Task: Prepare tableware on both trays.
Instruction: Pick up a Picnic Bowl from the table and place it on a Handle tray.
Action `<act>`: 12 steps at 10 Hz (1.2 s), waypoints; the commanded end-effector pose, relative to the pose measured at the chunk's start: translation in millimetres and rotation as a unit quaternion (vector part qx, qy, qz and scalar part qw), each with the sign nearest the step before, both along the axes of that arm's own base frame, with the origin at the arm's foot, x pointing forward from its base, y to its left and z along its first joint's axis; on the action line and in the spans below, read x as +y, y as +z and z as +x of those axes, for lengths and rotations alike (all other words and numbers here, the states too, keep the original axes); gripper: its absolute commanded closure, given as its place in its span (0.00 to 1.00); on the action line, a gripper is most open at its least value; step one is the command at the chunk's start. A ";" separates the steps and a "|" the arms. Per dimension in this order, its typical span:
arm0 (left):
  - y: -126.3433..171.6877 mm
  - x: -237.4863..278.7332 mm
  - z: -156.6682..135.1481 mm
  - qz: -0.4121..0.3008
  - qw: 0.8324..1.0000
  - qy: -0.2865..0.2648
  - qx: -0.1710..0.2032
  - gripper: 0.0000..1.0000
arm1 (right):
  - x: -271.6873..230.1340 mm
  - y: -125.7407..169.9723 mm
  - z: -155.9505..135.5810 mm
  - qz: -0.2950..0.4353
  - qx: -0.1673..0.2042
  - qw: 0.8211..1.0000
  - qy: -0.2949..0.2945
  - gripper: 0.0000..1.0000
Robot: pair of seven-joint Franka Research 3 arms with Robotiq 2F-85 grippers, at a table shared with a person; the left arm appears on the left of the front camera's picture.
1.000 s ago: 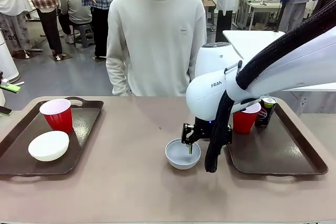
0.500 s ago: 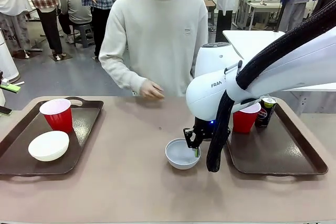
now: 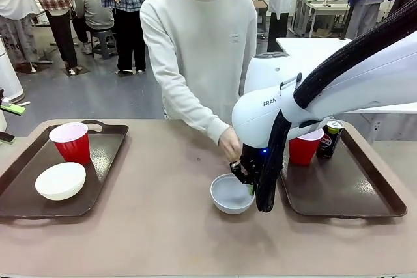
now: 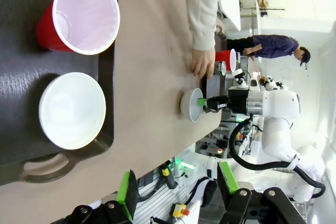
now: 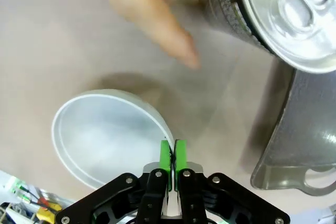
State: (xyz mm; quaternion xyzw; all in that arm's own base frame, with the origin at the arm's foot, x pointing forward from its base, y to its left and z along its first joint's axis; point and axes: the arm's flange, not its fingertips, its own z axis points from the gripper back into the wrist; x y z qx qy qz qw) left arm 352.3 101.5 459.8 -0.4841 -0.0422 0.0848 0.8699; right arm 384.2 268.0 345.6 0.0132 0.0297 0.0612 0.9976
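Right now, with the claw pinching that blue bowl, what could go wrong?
1. The right claw pinches only the thin rim of the pale blue bowl, so it might tip or slip when lifted.
2. The person's hand is right beside the claw and might get bumped.
3. A can is close by too; a swinging bowl might knock it.
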 end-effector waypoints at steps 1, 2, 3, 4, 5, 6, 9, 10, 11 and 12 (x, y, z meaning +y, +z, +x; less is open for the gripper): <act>-0.3 1.1 0.0 -0.010 1.000 -0.001 -0.010 0.20 | -15.6 17.4 -41.1 0.000 0.041 0.999 0.017 1.00; -0.3 1.1 0.0 -0.010 1.000 -0.001 -0.010 0.20 | -29.7 44.5 -91.4 -0.013 0.091 0.995 0.034 1.00; -0.3 1.1 0.0 -0.010 1.000 -0.001 -0.010 0.20 | -55.1 77.4 -152.5 -0.009 0.094 0.993 0.065 1.00; -0.3 1.1 0.0 -0.010 1.000 -0.001 -0.010 0.20 | -79.3 99.2 -187.4 0.024 0.051 0.996 0.063 1.00; -0.3 1.1 0.0 -0.010 1.000 -0.001 -0.010 0.20 | -97.9 106.0 -206.0 0.048 0.029 0.997 0.049 1.00; -0.3 1.1 0.0 -0.010 1.000 -0.001 -0.010 0.20 | -109.5 101.5 -212.8 0.061 0.031 0.997 0.042 1.00; -0.3 1.1 0.0 -0.010 1.000 -0.001 -0.010 0.20 | -117.7 86.6 -202.8 0.071 0.061 0.995 0.042 1.00; -0.3 1.1 0.0 -0.010 1.000 -0.001 -0.010 0.20 | -118.0 85.3 -201.3 0.070 0.066 0.995 0.039 1.00; -0.3 1.1 0.0 -0.010 1.000 -0.001 -0.010 0.20 | -118.1 85.6 -198.8 0.071 0.065 0.995 0.035 1.00; -0.3 1.1 0.0 -0.010 1.000 -0.001 -0.010 0.20 | -118.8 85.5 -197.7 0.071 0.067 0.995 0.030 1.00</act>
